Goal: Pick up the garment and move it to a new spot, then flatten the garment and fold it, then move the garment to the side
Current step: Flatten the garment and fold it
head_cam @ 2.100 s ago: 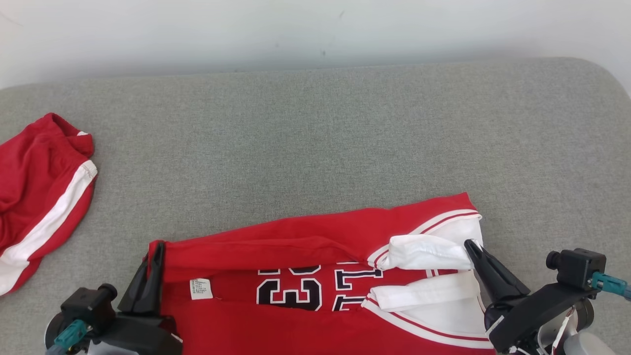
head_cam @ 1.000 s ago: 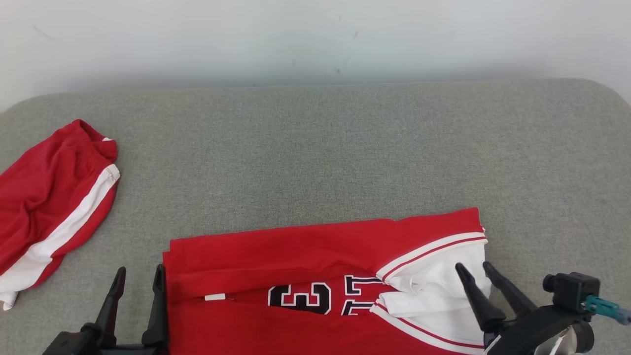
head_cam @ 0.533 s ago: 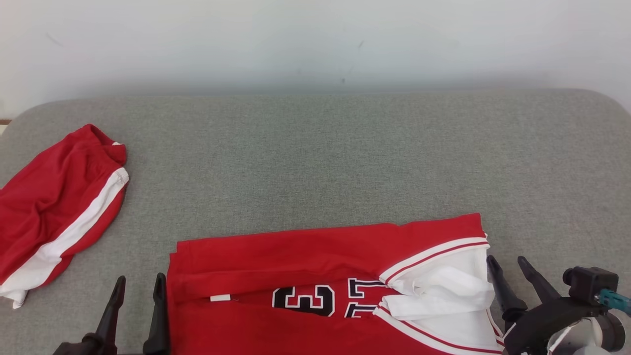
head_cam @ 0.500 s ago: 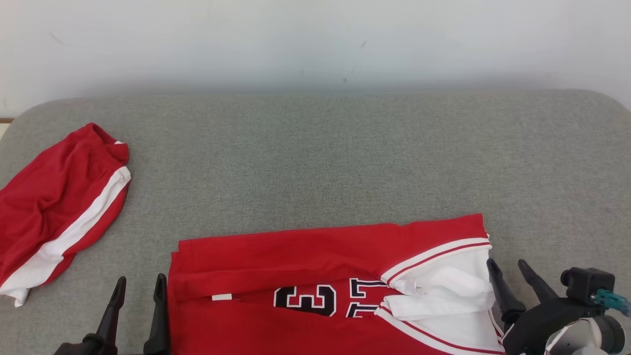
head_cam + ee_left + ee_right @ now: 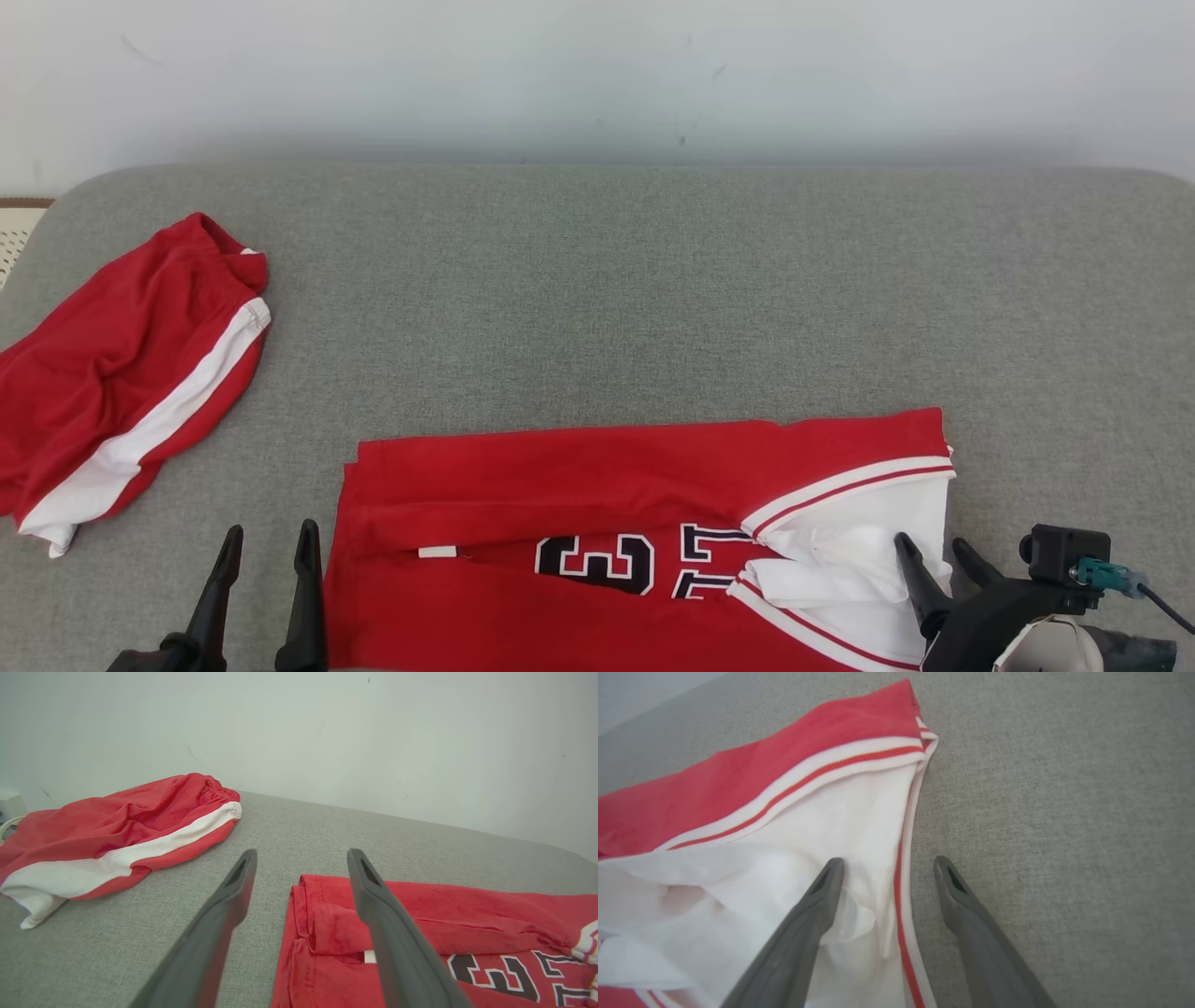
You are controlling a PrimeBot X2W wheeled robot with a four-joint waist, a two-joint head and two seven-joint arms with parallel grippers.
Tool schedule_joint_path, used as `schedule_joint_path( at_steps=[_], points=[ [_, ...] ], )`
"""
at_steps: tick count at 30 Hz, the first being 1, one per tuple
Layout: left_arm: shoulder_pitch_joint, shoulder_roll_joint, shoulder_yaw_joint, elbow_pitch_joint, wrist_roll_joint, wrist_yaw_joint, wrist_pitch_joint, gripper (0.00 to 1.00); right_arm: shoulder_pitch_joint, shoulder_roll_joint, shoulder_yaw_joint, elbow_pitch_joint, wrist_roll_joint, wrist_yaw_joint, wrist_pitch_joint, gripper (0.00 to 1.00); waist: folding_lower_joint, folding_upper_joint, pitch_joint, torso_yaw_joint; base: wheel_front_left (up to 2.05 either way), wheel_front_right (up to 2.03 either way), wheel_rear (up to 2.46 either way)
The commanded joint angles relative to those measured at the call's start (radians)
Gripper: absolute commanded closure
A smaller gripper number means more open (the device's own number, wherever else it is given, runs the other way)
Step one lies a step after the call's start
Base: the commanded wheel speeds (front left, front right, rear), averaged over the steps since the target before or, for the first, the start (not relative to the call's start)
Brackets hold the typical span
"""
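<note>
The garment (image 5: 579, 476), a red jersey with black-and-white numbers and a white, red-striped right end, lies folded lengthwise on the grey padded surface (image 5: 653, 280) near its front edge. My left gripper (image 5: 270, 532) stands open just left of the garment's left edge. In the left wrist view that gripper (image 5: 302, 854) has one finger over the grey pad and the other over the garment's red corner (image 5: 420, 910). My right gripper (image 5: 931, 543) is open at the garment's right end. In the right wrist view it (image 5: 888, 861) straddles the white edge (image 5: 808, 788) with nothing gripped.
A pair of red shorts with a white side stripe (image 5: 121, 373) lies crumpled at the pad's far left, also seen in the left wrist view (image 5: 107, 830). A pale wall (image 5: 597, 75) rises behind the pad. Bare grey pad stretches beyond the garment.
Two seconds ago both grippers were shut on the garment's ends; they have let go and stand open. The right gripper has since edged back over the white end. The head camera has shifted.
</note>
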State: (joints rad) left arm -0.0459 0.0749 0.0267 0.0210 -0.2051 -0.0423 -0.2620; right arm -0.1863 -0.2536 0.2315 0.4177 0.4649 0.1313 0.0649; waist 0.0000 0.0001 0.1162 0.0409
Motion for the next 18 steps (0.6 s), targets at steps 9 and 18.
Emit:
schedule_joint_path(
  at_steps=[9,18],
  points=[
    [0.002,-0.006,0.013,0.010,0.010,-0.007,-0.004,0.00,-0.010,0.004,0.030,0.007,0.015,-0.001,0.005,1.00,0.0000,-0.0001,-0.002,0.002,0.00,0.00,0.00],
    [0.018,-0.011,0.028,0.017,0.006,-0.011,-0.004,0.00,-0.053,-0.072,-0.030,0.014,0.022,-0.001,-0.022,1.00,0.0000,-0.0001,-0.022,-0.015,0.00,0.00,0.00]
  ],
)
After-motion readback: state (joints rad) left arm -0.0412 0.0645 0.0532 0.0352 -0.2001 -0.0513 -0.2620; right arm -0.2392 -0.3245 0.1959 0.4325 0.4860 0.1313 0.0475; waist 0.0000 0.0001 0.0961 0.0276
